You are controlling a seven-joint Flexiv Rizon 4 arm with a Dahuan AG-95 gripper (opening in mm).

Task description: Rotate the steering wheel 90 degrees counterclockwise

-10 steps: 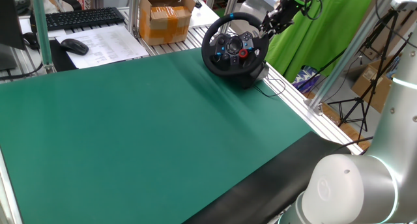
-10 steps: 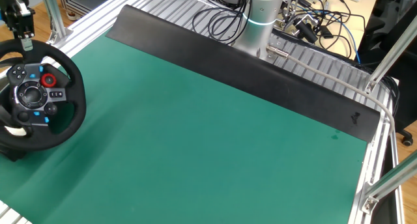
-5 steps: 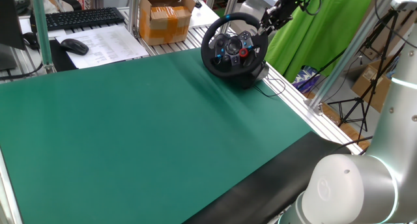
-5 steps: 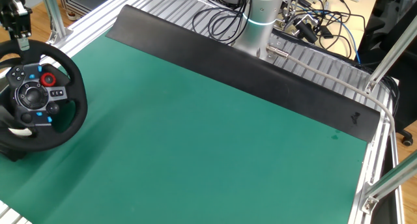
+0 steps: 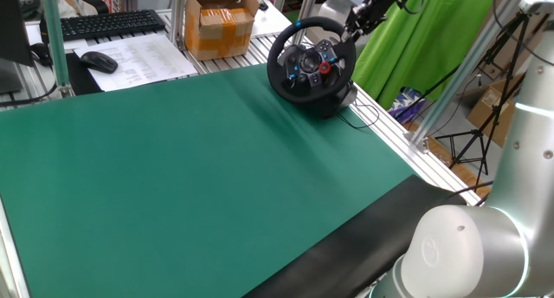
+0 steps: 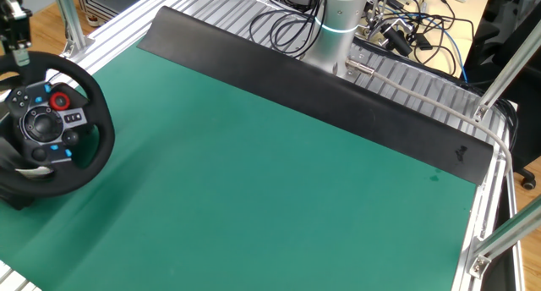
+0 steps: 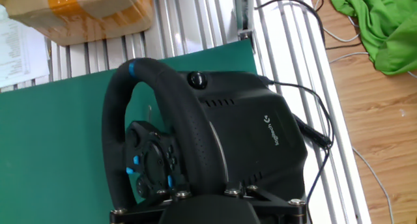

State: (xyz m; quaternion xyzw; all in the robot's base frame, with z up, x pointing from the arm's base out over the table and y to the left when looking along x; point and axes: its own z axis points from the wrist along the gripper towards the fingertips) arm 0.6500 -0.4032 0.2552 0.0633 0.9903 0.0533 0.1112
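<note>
At the far right corner of the green worktop (image 5: pixel 199 159) stands one steering wheel (image 5: pixel 310 62), its black rim tilted toward the open mat, its black base (image 7: pixel 260 136) behind it. One gripper (image 5: pixel 359 16) sits at the rim's upper right edge in one fixed view; in the other fixed view it (image 6: pixel 15 39) hangs just above the top of the wheel (image 6: pixel 52 126), touching it or very nearly so. From the hand view, the rim (image 7: pixel 186 152) runs straight down under the camera and meets the gripper's black body at the bottom edge; the fingers themselves are hidden there, so whether they are apart or clamped on the rim, I cannot tell.

Counting now: one red dial (image 6: pixel 59 101) on the wheel's hub, several small blue buttons around it, one blue stripe (image 7: pixel 134 69) on the rim. One black cable (image 7: pixel 313 120) loops out from the base across the aluminium rails. Off the mat on the far left: one keyboard (image 5: pixel 104 22), one mouse (image 5: pixel 99 61), one sheet of printed paper (image 5: pixel 143 57). One cardboard box (image 5: pixel 223 22) sits just left of the wheel. Green cloth (image 5: pixel 407 38) hangs beyond the far right edge.
</note>
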